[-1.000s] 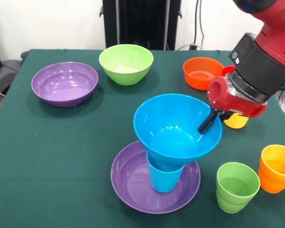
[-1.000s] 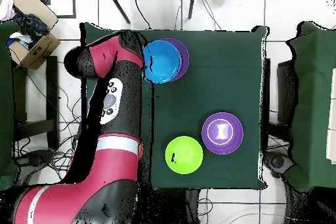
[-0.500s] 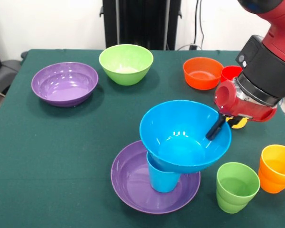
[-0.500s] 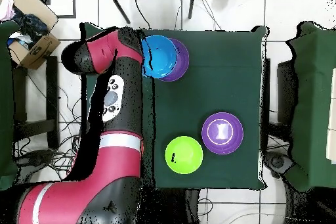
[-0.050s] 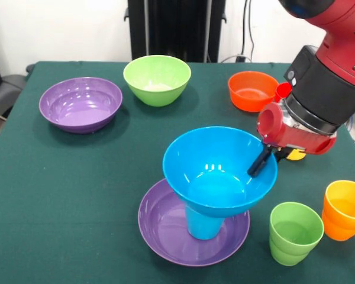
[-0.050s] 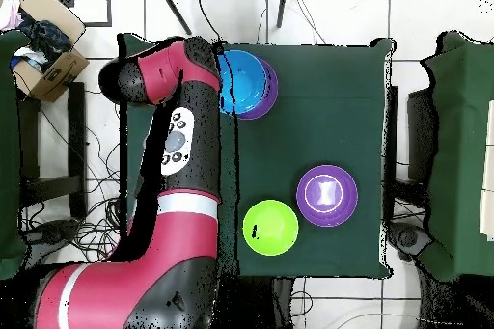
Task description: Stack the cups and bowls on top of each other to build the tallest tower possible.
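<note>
The claw (image 5: 261, 161) is gripping the rim of the blue bowl (image 5: 216, 171), one finger inside it. The bowl is held tilted over a blue cup (image 5: 204, 223), which is standing in a purple bowl (image 5: 165, 228) near the table's (image 5: 65, 189) front edge.

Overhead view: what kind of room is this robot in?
Probably a robot lab or workroom: a green-clothed table on a tiled floor, loose cables and a cardboard box beside the red arm.
</note>
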Available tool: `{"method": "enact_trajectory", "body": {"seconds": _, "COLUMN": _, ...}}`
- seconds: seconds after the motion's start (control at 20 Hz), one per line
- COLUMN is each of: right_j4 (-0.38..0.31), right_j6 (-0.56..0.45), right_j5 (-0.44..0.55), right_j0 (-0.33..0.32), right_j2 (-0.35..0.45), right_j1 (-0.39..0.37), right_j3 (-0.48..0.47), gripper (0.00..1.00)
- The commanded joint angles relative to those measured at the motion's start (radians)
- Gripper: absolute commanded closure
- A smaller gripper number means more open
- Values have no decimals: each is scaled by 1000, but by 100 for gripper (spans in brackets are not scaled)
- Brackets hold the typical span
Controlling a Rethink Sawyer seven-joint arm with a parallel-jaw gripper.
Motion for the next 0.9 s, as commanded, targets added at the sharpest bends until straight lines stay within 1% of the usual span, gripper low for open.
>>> {"method": "enact_trajectory", "body": {"seconds": 0.05, "right_j4": -43, "right_j6": -214, "right_j5": 13, "right_j0": -27, "right_j2": 120, "right_j1": 17, "right_j3": 9, "gripper": 100}}
{"method": "enact_trajectory", "body": {"seconds": 0.7, "right_j4": -56, "right_j6": -192, "right_j5": -3, "right_j0": -22, "right_j2": 106, "right_j1": 18, "right_j3": 8, "gripper": 100}}
{"method": "enact_trajectory", "body": {"seconds": 0.75, "right_j4": -55, "right_j6": -191, "right_j5": -10, "right_j0": -22, "right_j2": 107, "right_j1": 14, "right_j3": 17, "gripper": 0}}
{"method": "enact_trajectory", "body": {"seconds": 0.9, "right_j4": -55, "right_j6": -204, "right_j5": -14, "right_j0": -24, "right_j2": 113, "right_j1": 9, "right_j3": 26, "gripper": 0}}
